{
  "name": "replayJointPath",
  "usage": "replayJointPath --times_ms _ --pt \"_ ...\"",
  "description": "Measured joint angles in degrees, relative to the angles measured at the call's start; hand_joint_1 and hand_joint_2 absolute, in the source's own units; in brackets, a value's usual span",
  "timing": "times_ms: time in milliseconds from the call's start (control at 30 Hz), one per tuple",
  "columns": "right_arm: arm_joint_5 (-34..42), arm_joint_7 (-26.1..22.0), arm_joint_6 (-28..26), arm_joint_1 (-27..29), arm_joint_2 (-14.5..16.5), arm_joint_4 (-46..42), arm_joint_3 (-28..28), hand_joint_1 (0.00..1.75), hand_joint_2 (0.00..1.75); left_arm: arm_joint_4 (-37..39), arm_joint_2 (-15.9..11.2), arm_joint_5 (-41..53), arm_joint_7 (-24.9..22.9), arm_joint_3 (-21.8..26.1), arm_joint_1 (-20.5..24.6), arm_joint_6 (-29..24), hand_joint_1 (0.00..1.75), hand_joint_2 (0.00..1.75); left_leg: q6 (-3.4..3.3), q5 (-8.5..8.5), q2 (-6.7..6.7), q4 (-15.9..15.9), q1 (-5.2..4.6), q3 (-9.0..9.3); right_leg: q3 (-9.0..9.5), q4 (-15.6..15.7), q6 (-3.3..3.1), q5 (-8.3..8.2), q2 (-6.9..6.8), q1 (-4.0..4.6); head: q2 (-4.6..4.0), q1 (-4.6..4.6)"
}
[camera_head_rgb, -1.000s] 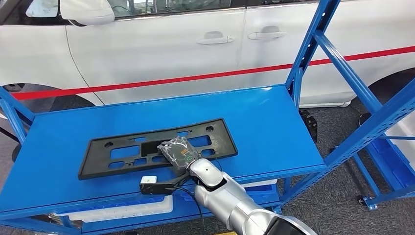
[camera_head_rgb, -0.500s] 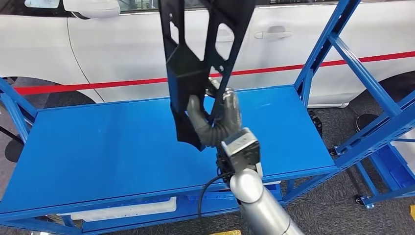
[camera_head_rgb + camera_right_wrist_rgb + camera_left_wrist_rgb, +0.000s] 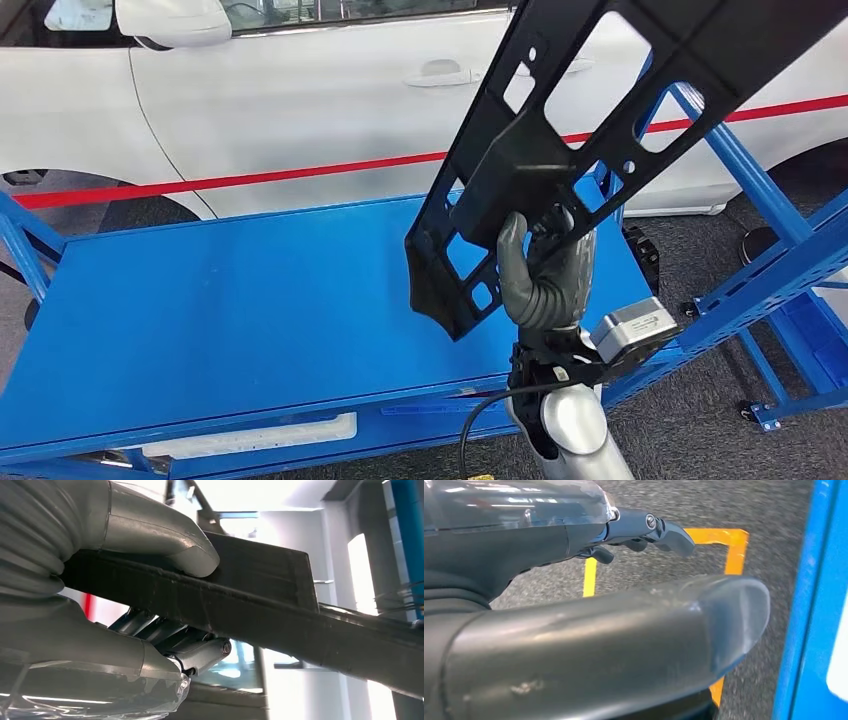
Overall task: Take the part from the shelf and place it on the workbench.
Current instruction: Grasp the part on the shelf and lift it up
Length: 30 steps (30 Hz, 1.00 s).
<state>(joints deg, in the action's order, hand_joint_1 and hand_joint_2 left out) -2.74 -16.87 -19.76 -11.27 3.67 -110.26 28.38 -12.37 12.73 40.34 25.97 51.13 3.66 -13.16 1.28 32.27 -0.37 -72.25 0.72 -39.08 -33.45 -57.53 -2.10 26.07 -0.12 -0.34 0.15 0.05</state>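
The right hand [image 3: 545, 280] held the black part [image 3: 560, 150] up in the air. Its thumb [image 3: 165, 542] pressed on 1 side of the part's edge and its dark fingers [image 3: 190, 650] pressed on the other side, so the hand was clamped on the part. The part was a long flat black frame with many holes in it. It went up from the hand and leaned off to the hand's right, past the top of the head view. Its low end hung just left of the hand.

Under the hand and the part was the blue shelf [image 3: 230, 310], and the part did not touch it. A blue post [image 3: 740, 170] of the shelf stood to the right of the hand. Behind the shelf was a white car [image 3: 300, 100] with a red stripe [image 3: 250, 178] along its side.

The left hand [image 3: 589, 630] held nothing. Its thumb and its dark fingers [image 3: 664, 530] were apart, with a gap between them. Below it lay grey floor [image 3: 764, 510] with yellow tape [image 3: 734, 550], and a blue frame [image 3: 814, 605] stood close by.
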Motion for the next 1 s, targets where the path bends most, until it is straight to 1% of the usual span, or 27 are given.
replayJointPath --times_ms 33,67,100,133,167,200,233,267,300,333,400,433,467,500,533,567,600,633,667,700,767,800,833,867,933,967,1000 --pt "0.1 -0.5 0.3 1.5 0.0 -0.1 -0.1 1.75 1.75 0.0 0.0 -0.2 -0.2 0.3 -0.1 -0.1 0.00 0.00 -0.19 -2.10 0.01 2.9 -0.03 1.22 0.18 -0.1 0.05 0.16 0.08 0.06 0.00 -0.01" --pt "0.1 -1.1 0.6 2.9 0.0 -0.1 -0.2 1.75 1.75 0.0 0.0 -0.4 -0.3 0.6 -0.1 -0.3 0.00 0.00 -0.53 -4.15 0.01 6.7 -0.08 2.89 0.37 -0.1 0.14 0.34 0.15 0.09 0.00 -0.01" --pt "0.1 -1.6 0.8 4.1 0.0 -0.2 -0.4 1.75 1.75 0.0 -0.1 -0.5 -0.4 0.9 -0.1 -0.3 0.00 0.00 -0.88 -5.61 0.02 10.3 -0.21 4.50 0.48 -0.3 0.32 0.54 0.19 0.24 0.00 0.01" --pt "0.1 -2.0 0.9 5.0 0.0 -0.2 -0.6 1.75 1.75 0.0 -0.1 -0.6 -0.4 1.2 0.0 -0.4 0.00 0.00 -1.20 -6.38 0.02 12.7 -0.35 5.61 0.46 -0.4 0.55 0.64 0.19 0.33 0.00 0.01" --pt "0.1 -2.2 1.0 5.8 0.0 -0.2 -0.8 1.75 1.75 0.0 -0.1 -0.7 -0.5 1.3 0.1 -0.4 0.00 0.00 -1.46 -6.50 0.00 13.8 -0.50 6.08 0.37 -0.5 0.80 0.64 0.19 0.37 0.00 0.03" --pt "0.1 -2.3 1.1 6.4 0.0 -0.3 -0.9 1.75 1.75 0.0 -0.2 -0.7 -0.6 1.5 0.1 -0.4 0.00 0.00 -1.62 -6.48 -0.02 14.1 -0.62 6.20 0.27 -0.5 1.09 0.55 0.19 0.41 0.00 0.05" --pt "0.1 -2.5 1.3 7.0 0.0 -0.3 -1.1 1.75 1.75 0.0 -0.1 -0.7 -0.6 1.6 0.1 -0.3 0.00 0.00 -1.88 -6.69 -0.03 14.3 -0.50 6.20 0.22 -0.5 1.34 0.50 0.20 0.41 0.01 0.06" --pt "0.1 -2.7 1.5 7.7 0.0 -0.5 -1.2 1.75 1.75 0.0 -0.1 -0.7 -0.7 1.8 0.1 -0.2 0.00 0.00 -2.16 -7.01 0.01 14.6 -0.36 6.28 0.14 -0.8 1.62 0.84 0.22 0.40 0.01 0.09" --pt "0.1 -3.1 1.9 8.4 0.0 -0.6 -1.4 1.75 1.75 0.0 -0.1 -0.8 -0.7 1.9 0.0 -0.2 0.00 0.00 -2.48 -7.31 0.08 15.0 -0.18 6.33 -0.25 -1.8 1.91 1.83 0.24 0.38 0.01 0.22" --pt "0.1 -3.5 2.2 9.1 0.0 -0.8 -1.7 1.75 1.75 0.0 0.0 -0.9 -0.7 2.0 0.1 -0.1 0.00 0.00 -2.77 -7.59 0.15 15.3 -0.01 6.31 -1.14 -4.0 2.20 3.49 0.27 0.32 0.01 0.38" --pt "0.1 -4.7 3.1 10.9 0.0 -1.0 -2.1 1.75 1.75 0.0 0.0 -1.1 -0.7 2.3 0.1 -0.1 0.00 0.00 -3.00 -7.85 0.24 15.3 0.00 5.99 -4.04 -11.2 2.73 7.68 0.27 -0.04 0.00 0.67" --pt "0.1 -5.4 3.6 11.9 0.0 -1.1 -2.4 1.75 1.75 0.0 0.1 -1.2 -0.7 2.4 0.1 -0.2 0.00 0.00 -2.98 -7.93 0.24 15.2 0.00 5.78 -5.37 -14.5 2.94 9.13 0.25 -0.23 0.01 0.69" --pt "0.2 -5.9 4.1 13.0 0.0 -1.2 -2.7 1.75 1.75 0.0 0.1 -1.2 -0.8 2.6 0.1 -0.3 0.00 0.00 -2.91 -8.02 0.24 15.1 0.02 5.58 -5.94 -16.3 3.13 9.62 0.23 -0.43 0.00 0.70" --pt "0.2 -6.4 4.5 14.1 0.0 -1.3 -2.9 1.75 1.75 0.0 0.1 -1.3 -0.8 2.7 0.1 -0.5 0.00 0.00 -2.80 -8.12 0.24 15.0 0.05 5.39 -5.50 -16.1 3.28 9.10 0.19 -0.64 0.01 0.71" --pt "0.2 -6.9 4.8 15.0 0.0 -1.5 -3.0 1.75 1.75 0.0 0.1 -1.3 -0.9 2.9 0.1 -0.6 0.00 0.00 -2.66 -8.21 0.23 14.9 0.12 5.19 -3.91 -13.6 3.39 7.66 0.16 -0.86 0.01 0.69" --pt "0.1 -7.4 5.1 15.9 0.0 -1.7 -3.2 1.75 1.75 0.0 0.2 -1.3 -0.9 3.1 0.1 -0.7 0.00 0.00 -2.46 -8.28 0.20 14.6 0.18 4.98 -1.49 -9.6 3.49 5.91 0.13 -1.06 0.00 0.70" --pt "0.0 -7.9 5.3 16.8 0.0 -1.9 -3.3 1.75 1.75 0.0 0.2 -1.3 -1.0 3.3 0.1 -0.8 0.00 0.00 -2.16 -8.32 0.15 14.3 0.13 4.72 0.71 -5.7 3.47 4.61 0.18 -1.08 0.00 0.73" --pt "-0.2 -8.4 5.5 17.6 0.1 -2.1 -3.4 1.75 1.75 0.0 0.3 -1.3 -1.1 3.4 0.2 -0.9 0.00 0.00 -1.81 -8.38 0.10 14.0 0.07 4.49 2.27 -2.7 3.29 3.72 0.31 -1.06 0.00 0.71" --pt "-0.2 -8.9 5.6 18.3 0.1 -2.3 -3.5 1.75 1.75 0.0 0.3 -1.2 -1.1 3.4 0.2 -0.9 0.00 0.00 -1.41 -8.49 0.05 13.8 -0.01 4.31 2.96 -1.2 3.00 3.34 0.45 -0.96 0.00 0.69" --pt "-0.2 -9.2 5.7 19.0 0.1 -2.3 -3.6 1.75 1.75 0.0 0.3 -1.2 -1.2 3.5 0.2 -1.0 0.00 0.00 -0.97 -8.68 0.02 13.8 -0.05 4.17 2.82 -1.0 2.60 3.25 0.60 -0.75 0.00 0.65" --pt "-0.2 -9.6 5.9 19.9 0.2 -2.4 -3.8 1.75 1.75 0.0 0.3 -1.1 -1.4 3.6 0.2 -1.2 0.00 0.00 -0.21 -8.95 0.01 13.8 0.15 3.99 2.33 -1.0 1.61 2.56 0.61 -0.66 0.00 0.61" --pt "-0.2 -9.7 6.1 20.1 0.3 -2.4 -3.9 1.75 1.75 0.0 0.3 -1.0 -1.4 3.7 0.2 -1.3 0.00 0.00 0.10 -8.31 0.04 13.3 0.28 3.71 2.03 -0.9 1.08 2.16 0.53 -0.65 0.00 0.58" --pt "-0.2 -9.9 6.4 20.3 0.4 -2.4 -4.0 1.75 1.75 0.0 0.3 -0.9 -1.5 3.7 0.2 -1.4 0.00 0.00 0.32 -6.66 0.07 11.7 0.35 3.06 1.60 -0.8 0.56 1.70 0.43 -0.67 0.00 0.50" --pt "-0.2 -10.0 6.7 20.5 0.4 -2.5 -4.0 1.75 1.75 0.0 0.3 -0.9 -1.5 3.7 0.2 -1.5 0.00 0.00 0.47 -4.23 0.11 8.9 0.41 2.07 1.06 -0.8 0.17 1.23 0.32 -0.64 0.00 0.42" --pt "-0.2 -10.2 7.4 20.9 0.6 -2.5 -4.1 1.75 1.75 0.0 0.3 -0.7 -1.7 3.7 0.3 -1.6 0.00 0.00 0.62 1.06 0.13 1.1 0.41 -0.27 -0.33 -1.0 -0.23 0.32 0.17 -0.29 0.00 0.24" --pt "-0.1 -10.3 7.6 21.1 0.6 -2.5 -4.1 1.75 1.75 0.0 0.3 -0.7 -1.7 3.7 0.3 -1.6 0.00 0.00 0.58 2.57 0.13 -1.7 0.38 -0.70 -1.04 -1.1 -0.32 -0.12 0.10 -0.06 0.00 0.22" --pt "-0.1 -10.3 7.8 21.3 0.6 -2.5 -4.2 1.75 1.75 0.0 0.3 -0.7 -1.8 3.8 0.3 -1.6 0.00 0.00 0.40 3.08 0.13 -2.5 0.32 -0.11 -1.72 -1.2 -0.39 -0.55 0.05 0.17 0.00 0.21"
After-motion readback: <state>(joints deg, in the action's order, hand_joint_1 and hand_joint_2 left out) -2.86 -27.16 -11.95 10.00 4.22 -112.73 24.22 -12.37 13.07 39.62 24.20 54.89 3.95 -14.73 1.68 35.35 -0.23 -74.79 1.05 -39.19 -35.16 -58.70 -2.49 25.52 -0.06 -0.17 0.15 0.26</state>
